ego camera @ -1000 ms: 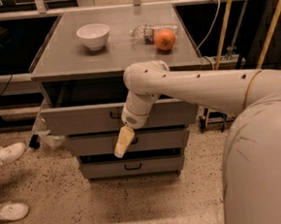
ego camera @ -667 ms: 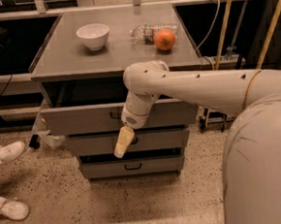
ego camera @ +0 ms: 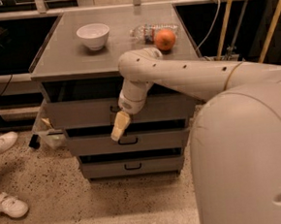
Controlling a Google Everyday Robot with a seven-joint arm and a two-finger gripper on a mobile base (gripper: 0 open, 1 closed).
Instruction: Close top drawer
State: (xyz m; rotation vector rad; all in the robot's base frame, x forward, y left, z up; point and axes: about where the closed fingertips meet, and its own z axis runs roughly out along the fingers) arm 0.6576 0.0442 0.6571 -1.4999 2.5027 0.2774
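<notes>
The top drawer (ego camera: 77,114) is a wide grey drawer with a tall plain front, just under the grey tabletop (ego camera: 59,62). It stands pulled out a little, with a dark gap above its front panel. Its small dark handle (ego camera: 114,109) shows partly beside my wrist. My gripper (ego camera: 120,127) hangs from the white arm (ego camera: 186,76) in front of the drawer's lower edge, near the centre. Its tan fingers point down and left, open and holding nothing.
Two shorter grey drawers (ego camera: 128,141) (ego camera: 132,166) sit below. On the tabletop are a white bowl (ego camera: 93,36), an orange (ego camera: 164,39) and a plastic bottle (ego camera: 146,32). A person's white shoes (ego camera: 1,144) (ego camera: 11,205) are on the speckled floor at left. My base (ego camera: 246,159) fills the right.
My arm and gripper have risen a little, from in front of the middle drawer up to the top drawer's lower edge. The drawer has moved in a little.
</notes>
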